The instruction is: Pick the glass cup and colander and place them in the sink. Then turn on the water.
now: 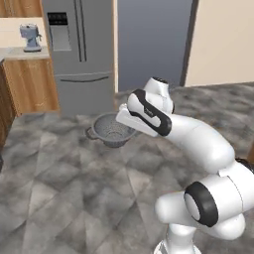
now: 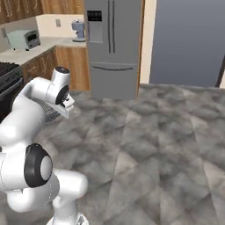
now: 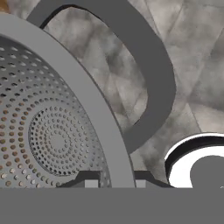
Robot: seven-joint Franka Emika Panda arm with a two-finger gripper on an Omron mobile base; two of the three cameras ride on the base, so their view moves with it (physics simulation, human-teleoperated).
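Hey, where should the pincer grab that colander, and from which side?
Grip the colander by its thin rim, coming from above, one finger inside the bowl and one outside. It sits upright with its mouth open upward, and the pincer already straddles the rim beside a loop handle.

Colander [image 3: 48, 131] at the gripper [image 3: 116, 181]: matt grey metal, fine perforations across the bowl, smooth unperforated rim, plain smooth loop handle; rim sits between the dark matt fingertips [image 3: 91, 180]. Surface under the colander [image 1: 59, 188] is grey marbled stone, veined, low sheen. Far beyond the gripper, fridge [image 1: 82, 49] is brushed grey metal with a soft sheen, cabinets [image 1: 32, 84] beside it warm wood grain, and the stand mixer [image 1: 31, 37] on the counter looks light blue-grey and smooth.
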